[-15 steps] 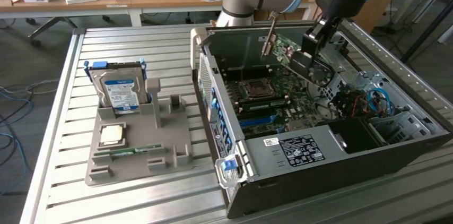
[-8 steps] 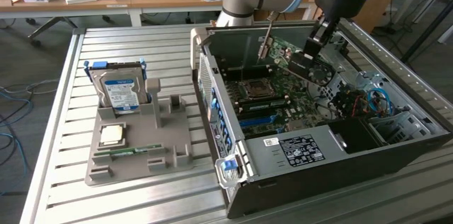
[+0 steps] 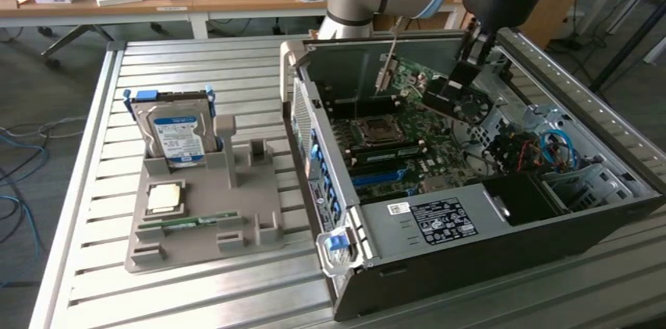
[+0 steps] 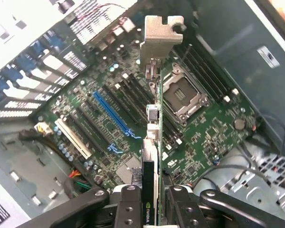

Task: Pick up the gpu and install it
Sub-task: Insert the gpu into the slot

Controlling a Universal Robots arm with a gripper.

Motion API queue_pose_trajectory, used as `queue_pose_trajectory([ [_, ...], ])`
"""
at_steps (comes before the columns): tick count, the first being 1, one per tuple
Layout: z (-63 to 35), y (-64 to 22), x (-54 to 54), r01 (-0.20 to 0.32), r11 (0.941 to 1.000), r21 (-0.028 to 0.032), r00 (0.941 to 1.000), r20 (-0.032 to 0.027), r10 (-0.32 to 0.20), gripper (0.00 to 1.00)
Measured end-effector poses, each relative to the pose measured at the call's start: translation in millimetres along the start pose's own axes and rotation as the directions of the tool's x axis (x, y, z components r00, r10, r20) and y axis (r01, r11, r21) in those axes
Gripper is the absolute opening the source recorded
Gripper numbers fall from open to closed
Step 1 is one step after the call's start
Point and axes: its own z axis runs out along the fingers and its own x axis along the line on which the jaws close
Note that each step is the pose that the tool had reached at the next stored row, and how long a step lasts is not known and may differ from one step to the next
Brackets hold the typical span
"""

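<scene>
Exterior high, wide; wrist close; both see motherboard (image 3: 414, 128) (image 4: 206, 130).

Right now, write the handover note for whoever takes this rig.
Tool: shut on the gpu, gripping one edge.
Position: card held edge-on over the motherboard inside the open case.
Done: pickup; the card is off the grey holder, where the hard drive stands.
Left: seating; the card is not visibly in any slot, and the blue slot is empty.
</scene>
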Motion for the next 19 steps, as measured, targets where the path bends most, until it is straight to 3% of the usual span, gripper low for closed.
queue_pose_trajectory([
  [5,0.7,-0.1,0.0,0.090,0.9960,-0.0025,0.9960,-0.0049,-0.090,0.26],
  [9,1.1,-0.1,0.1,0.162,0.9867,-0.0049,0.9867,-0.0084,-0.162,0.26],
  [14,1.5,-0.1,0.0,0.250,0.9683,-0.0082,0.9682,-0.0125,-0.250,0.26],
  [19,1.9,-0.1,0.1,0.333,0.9427,-0.0118,0.9426,-0.0163,-0.334,0.26],
])
